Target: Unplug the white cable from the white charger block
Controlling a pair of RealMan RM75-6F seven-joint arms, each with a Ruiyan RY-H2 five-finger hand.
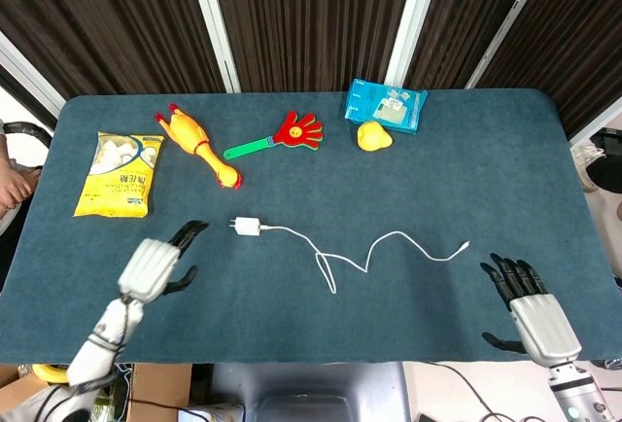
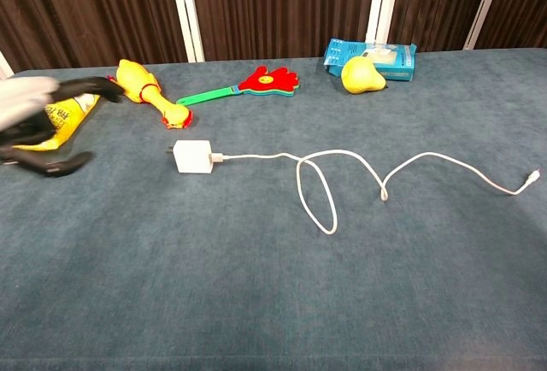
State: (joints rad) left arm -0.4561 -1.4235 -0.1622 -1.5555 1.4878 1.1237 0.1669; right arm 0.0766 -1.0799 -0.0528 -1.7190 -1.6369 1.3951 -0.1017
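The white charger block (image 1: 247,226) (image 2: 192,156) lies flat near the middle of the blue table, prongs to the left. The white cable (image 1: 367,253) (image 2: 342,174) is plugged into its right side and snakes rightward in loops to a free end. My left hand (image 1: 155,264) (image 2: 38,121) hovers over the table to the left of the block, open and empty, fingers pointing toward it. My right hand (image 1: 530,310) is open at the table's near right corner, seen only in the head view, not far from the cable's end.
At the back lie a yellow rubber chicken (image 1: 197,142), a red clapper hand with a green handle (image 1: 280,137), a yellow pear-like toy (image 1: 372,136) and a blue packet (image 1: 386,105). A yellow snack bag (image 1: 120,174) sits at the left.
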